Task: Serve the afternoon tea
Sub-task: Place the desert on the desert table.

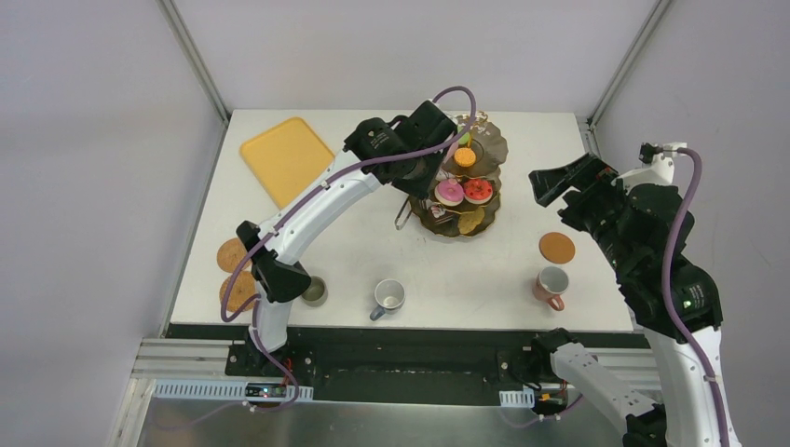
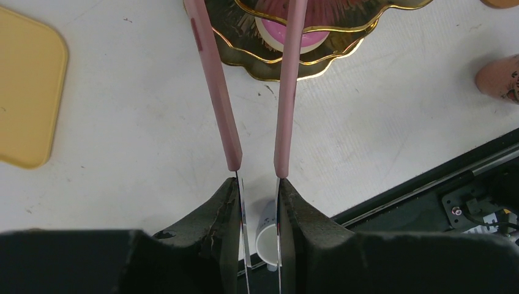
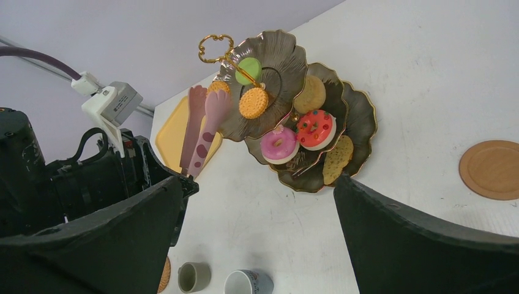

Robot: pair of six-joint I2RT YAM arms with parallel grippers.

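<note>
The dark gold-rimmed three-tier stand [image 1: 498, 140] is at the back of the table. It holds a pink doughnut [image 1: 449, 192], a red doughnut [image 1: 478, 190], an orange macaron [image 1: 465, 156] and a green macaron [image 1: 463, 137]. My left gripper [image 2: 258, 184] is shut on the pink-handled tongs [image 2: 215, 98]. The tong arms are spread and reach up beside the top tier [image 3: 278, 55], with nothing visible between them. My right gripper [image 3: 257, 202] hangs wide open and empty, to the right of the stand. The olive mug [image 1: 314, 291], grey-blue mug [image 1: 388, 296] and pink mug [image 1: 551, 285] stand near the front edge.
A yellow-orange tray [image 1: 286, 158] lies at the back left. One brown coaster [image 1: 557, 248] lies behind the pink mug. Two more coasters [image 1: 232, 254] [image 1: 238, 291] lie at the front left, partly under the left arm. Grey walls close in the table.
</note>
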